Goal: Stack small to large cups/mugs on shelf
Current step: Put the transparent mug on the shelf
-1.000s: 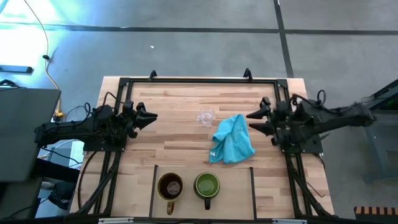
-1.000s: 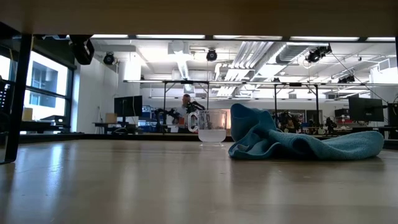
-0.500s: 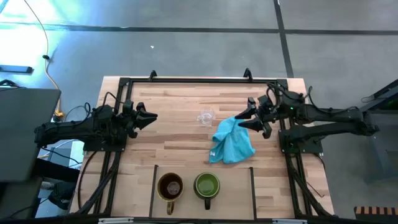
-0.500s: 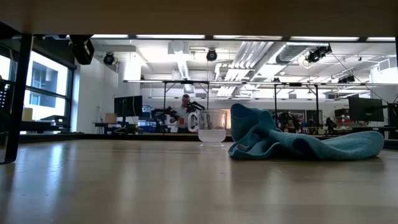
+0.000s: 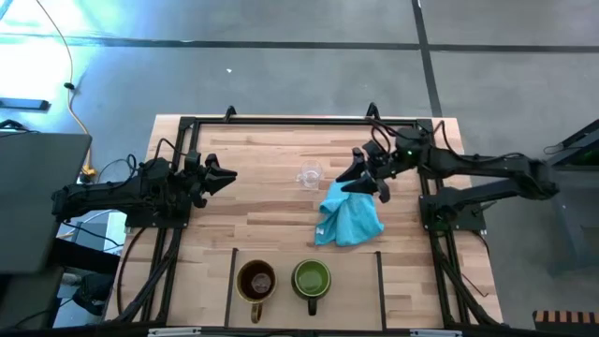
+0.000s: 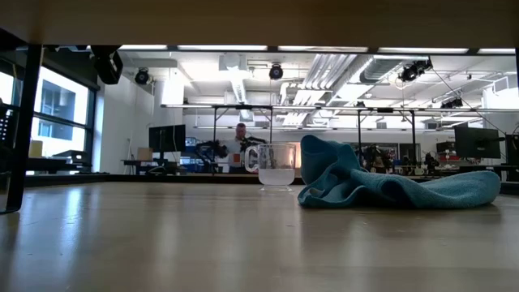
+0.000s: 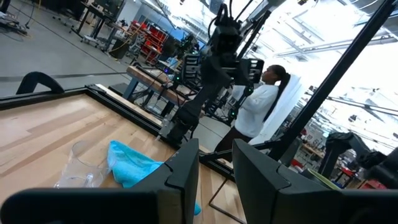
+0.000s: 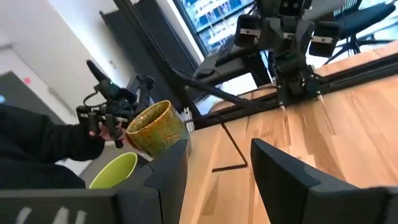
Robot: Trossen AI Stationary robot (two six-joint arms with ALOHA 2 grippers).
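The clear glass cup (image 5: pixel 310 175) stands on its base mid-table, also in the low view (image 6: pixel 276 166) and the left wrist view (image 7: pixel 81 165). The brown mug (image 5: pixel 255 281) and green mug (image 5: pixel 311 278) stand upright side by side in one bay of the shelf (image 5: pixel 356 290) at the near edge; the right wrist view shows both, brown mug (image 8: pixel 157 127) and green mug (image 8: pixel 115 169). My right gripper (image 5: pixel 354 183) hovers open over the far end of the turquoise cloth (image 5: pixel 349 215), right of the glass cup. My left gripper (image 5: pixel 232 175) waits mostly shut at the left, holding nothing.
The crumpled cloth (image 6: pixel 381 182) lies just right of the glass cup. Black frame rails (image 5: pixel 281 122) run along the table's far edge and sides. Thin black bars (image 5: pixel 231 285) mark off the shelf's bays. A person (image 7: pixel 255 106) stands beyond the table's right side.
My right gripper has swung from the table's right edge toward the left, over the cloth and closer to the glass cup, rolling as it went; it stays open. The cups and cloth have not moved.
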